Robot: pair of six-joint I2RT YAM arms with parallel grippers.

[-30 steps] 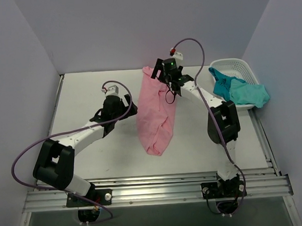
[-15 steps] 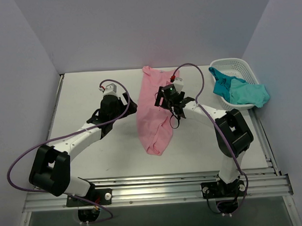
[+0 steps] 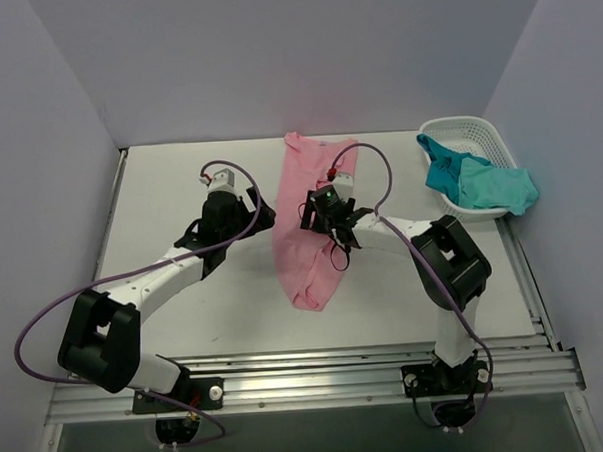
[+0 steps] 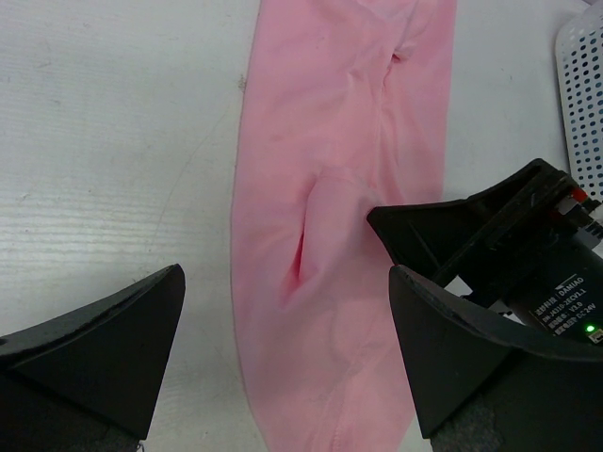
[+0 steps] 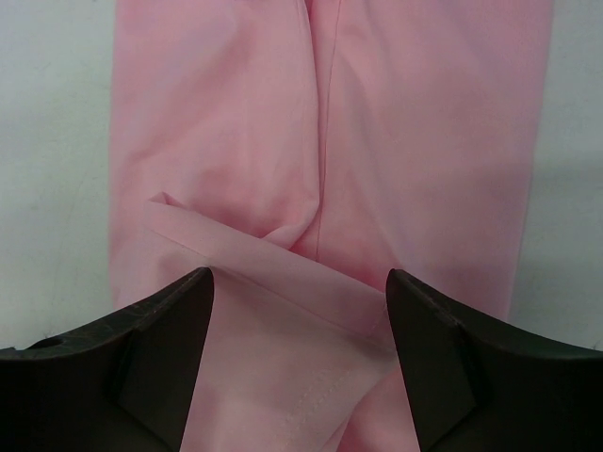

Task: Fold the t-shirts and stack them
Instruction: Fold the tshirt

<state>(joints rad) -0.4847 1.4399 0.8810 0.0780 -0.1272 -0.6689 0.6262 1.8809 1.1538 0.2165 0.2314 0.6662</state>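
Pink shirt [image 3: 308, 256] laid lengthwise mid-worktop [image 3: 179, 181]. Folding step in hand. Both empty, wide open: right claw [image 5: 297, 278] over it, left claw [image 4: 285, 273] beside. Next: pinch end, fold across

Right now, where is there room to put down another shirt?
The far left corner of the table is bare, between the wall, the left arm and the pink shirt. The front patch between the pink shirt and the right arm is bare too. Crowded: the middle, where the right claw hovers over the pink shirt, and the basket with teal shirts.
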